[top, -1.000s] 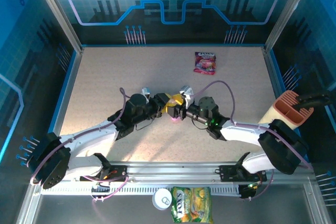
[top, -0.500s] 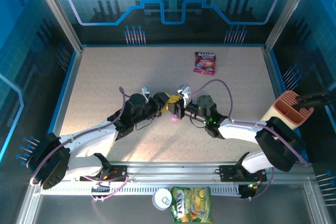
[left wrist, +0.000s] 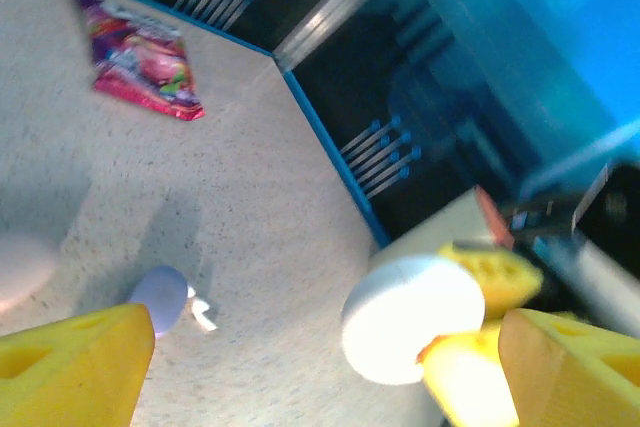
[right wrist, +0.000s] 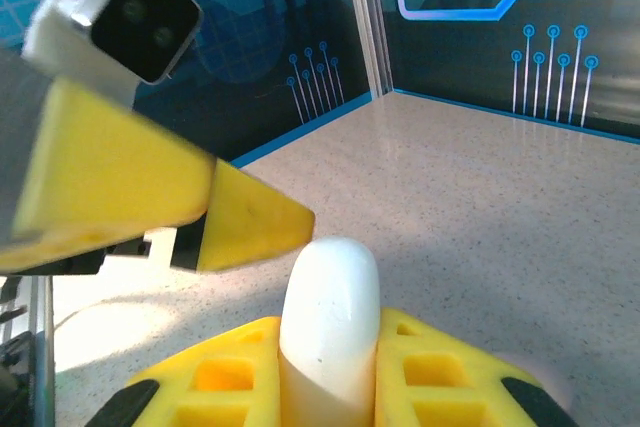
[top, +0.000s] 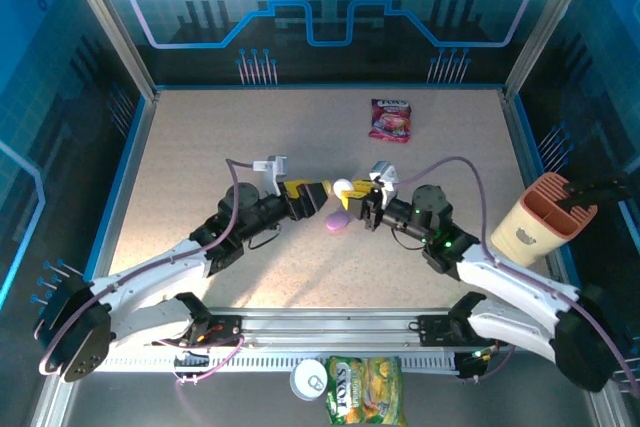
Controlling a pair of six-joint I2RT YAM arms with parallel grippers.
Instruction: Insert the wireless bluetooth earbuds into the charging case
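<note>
My right gripper (right wrist: 330, 332) is shut on a white pebble-shaped charging case (right wrist: 330, 307), which stands upright between its yellow fingers above the table. From above, the case (top: 343, 188) hangs between the two arms. My left gripper (top: 318, 195) faces it from the left, open and holding nothing, one yellow finger (right wrist: 160, 187) close to the case's top. In the left wrist view the white case (left wrist: 413, 319) sits between that gripper's spread fingers (left wrist: 70, 362). On the table below lies a purple case (left wrist: 158, 299) with a tiny white earbud (left wrist: 203, 315) beside it.
A pink candy packet (top: 390, 119) lies at the back of the table. A beige cup with an orange insert (top: 540, 217) stands at the right edge. A green snack bag (top: 365, 387) and a can (top: 310, 379) lie in front of the near rail.
The right gripper has shut on the white case. The left gripper has opened. The right arm has shifted right, so the two grippers stand apart.
</note>
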